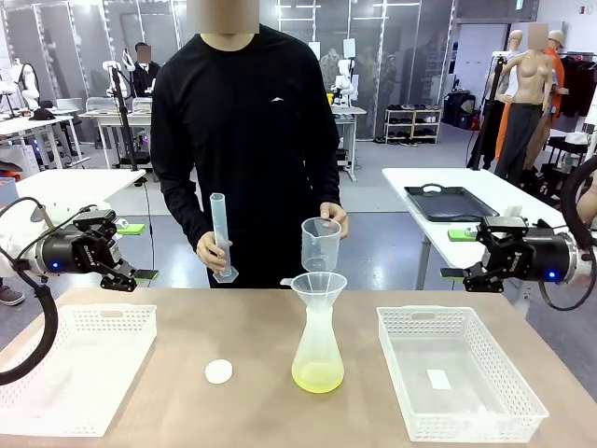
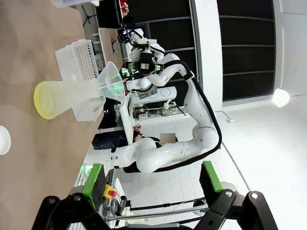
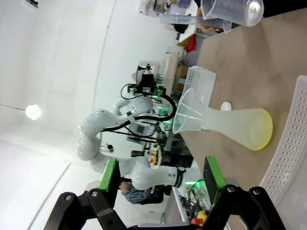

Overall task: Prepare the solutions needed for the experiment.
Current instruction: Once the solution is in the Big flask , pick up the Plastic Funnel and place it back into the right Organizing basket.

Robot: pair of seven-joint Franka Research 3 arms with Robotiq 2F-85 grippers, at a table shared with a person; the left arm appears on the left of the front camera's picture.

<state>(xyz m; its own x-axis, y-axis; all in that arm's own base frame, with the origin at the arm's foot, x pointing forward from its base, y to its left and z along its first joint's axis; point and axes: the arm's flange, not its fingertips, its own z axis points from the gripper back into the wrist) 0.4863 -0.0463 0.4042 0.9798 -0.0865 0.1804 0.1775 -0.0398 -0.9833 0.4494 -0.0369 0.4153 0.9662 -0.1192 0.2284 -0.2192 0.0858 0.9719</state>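
Solutions: pale yellow-green pool in the flask bottom, table centre, between and well apart from your left fingers and right fingers, both spread, empty. Front view gives you the person holding cylinder and beaker.

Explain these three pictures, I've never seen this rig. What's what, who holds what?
Two white robot arms face a person across a table. The front view looks from between the arms; the other two come from wrist cameras, hence tilted. The left gripper and right gripper are open and empty. On the table: a flask topped by a funnel, a little yellow-green solution inside, a white disc, two white baskets. The person holds a graduated cylinder and a beaker.
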